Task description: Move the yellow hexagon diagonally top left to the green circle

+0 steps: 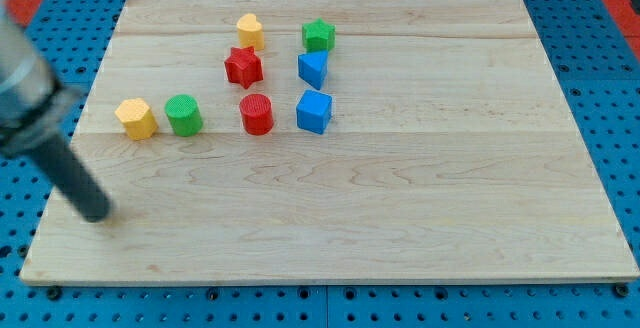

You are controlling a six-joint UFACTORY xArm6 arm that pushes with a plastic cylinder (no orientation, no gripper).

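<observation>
Desk [400, 218]: pale wooden board on a blue pegboard.

Yellow hexagon [135, 118]: near the view's left edge of the desk, just beside the green circle [184, 114] at its 9 o'clock; a slim gap appears between them, though contact cannot be ruled out.

Other blocks: red circle [256, 113] at 3 o'clock of the green circle; blue cube [314, 111] beyond it; red star [243, 66] and a second blue block [313, 68] above those; a yellow block [250, 31], shape unclear, and a green block [319, 35], perhaps a star, nearest the view's top.

Arm: carries no hand, so there is nothing to be apart or together; it ends in a dark rod. My tip [97, 215] rests on the desk at about 7 o'clock of the yellow hexagon, apart from every block.

Step in hand: approach, judged; the hexagon sits level with the green circle, not yet at its 10 to 11 o'clock.

Next move, judged: bring my tip up under the hexagon, at its 6 o'clock, and push it toward 12 o'clock, a short way only. Risk: a skewed push would nudge the green circle.
</observation>
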